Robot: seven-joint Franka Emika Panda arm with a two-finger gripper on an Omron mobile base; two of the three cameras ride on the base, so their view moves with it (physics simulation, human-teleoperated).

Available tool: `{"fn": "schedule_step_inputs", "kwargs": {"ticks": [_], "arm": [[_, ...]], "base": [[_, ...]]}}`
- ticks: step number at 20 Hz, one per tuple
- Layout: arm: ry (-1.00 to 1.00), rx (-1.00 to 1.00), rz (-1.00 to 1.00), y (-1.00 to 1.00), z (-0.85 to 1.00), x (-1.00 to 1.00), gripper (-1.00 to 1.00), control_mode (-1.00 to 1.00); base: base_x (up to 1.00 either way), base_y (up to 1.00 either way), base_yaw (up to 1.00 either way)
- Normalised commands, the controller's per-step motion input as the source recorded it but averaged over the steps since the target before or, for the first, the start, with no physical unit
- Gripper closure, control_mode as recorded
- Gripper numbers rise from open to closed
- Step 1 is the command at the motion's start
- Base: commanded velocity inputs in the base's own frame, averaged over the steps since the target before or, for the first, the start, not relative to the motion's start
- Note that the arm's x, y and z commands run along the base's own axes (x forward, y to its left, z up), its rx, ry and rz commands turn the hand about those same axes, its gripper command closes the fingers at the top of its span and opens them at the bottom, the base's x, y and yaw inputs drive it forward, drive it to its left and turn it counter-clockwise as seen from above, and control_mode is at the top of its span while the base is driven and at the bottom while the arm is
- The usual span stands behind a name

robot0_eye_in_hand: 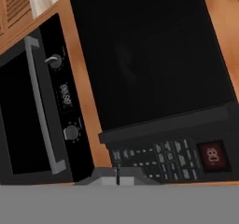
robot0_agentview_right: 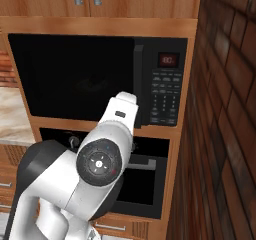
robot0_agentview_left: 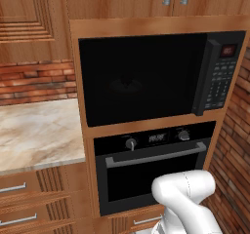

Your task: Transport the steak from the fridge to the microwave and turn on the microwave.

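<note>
with door closed as seen:
microwave [robot0_agentview_left: 141, 79]: red display lit
gripper [robot0_eye_in_hand: 117, 175]: closed, empty, before button panel [robot0_eye_in_hand: 161, 160]
oven [robot0_agentview_left: 151, 167]: below microwave

Wood cabinets [robot0_agentview_left: 34, 13], brick wall [robot0_agentview_right: 225, 134], marble counter [robot0_agentview_left: 36, 130].

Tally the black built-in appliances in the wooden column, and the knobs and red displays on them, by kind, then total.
Microwave: 1
Oven: 1
Oven knobs: 2
Red display on the microwave panel: 1
Total: 5
</note>
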Motion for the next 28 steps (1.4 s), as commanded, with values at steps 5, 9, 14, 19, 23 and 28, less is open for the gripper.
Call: {"fn": "schedule_step_inputs", "kwargs": {"ticks": [5,9,14,19,23,28], "arm": [[0.07,0.08,0.00,-0.12,-0.26,0.23,1.00,-1.00],[0.08,0.07,0.00,-0.11,-0.34,0.26,1.00,-1.00],[0.02,0.04,0.00,0.00,-0.21,0.19,1.00,-1.00],[0.00,0.05,0.00,0.00,-0.10,0.27,1.00,-1.00],[0.00,0.05,0.00,0.00,-0.13,0.40,1.00,-1.00],[0.00,0.05,0.00,0.00,-0.19,0.29,1.00,-1.00]], "base": [[0.00,0.00,0.00],[0.00,0.00,0.00],[0.00,0.00,0.00],[0.00,0.00,0.00],[0.00,0.00,0.00],[0.00,0.00,0.00]]}}
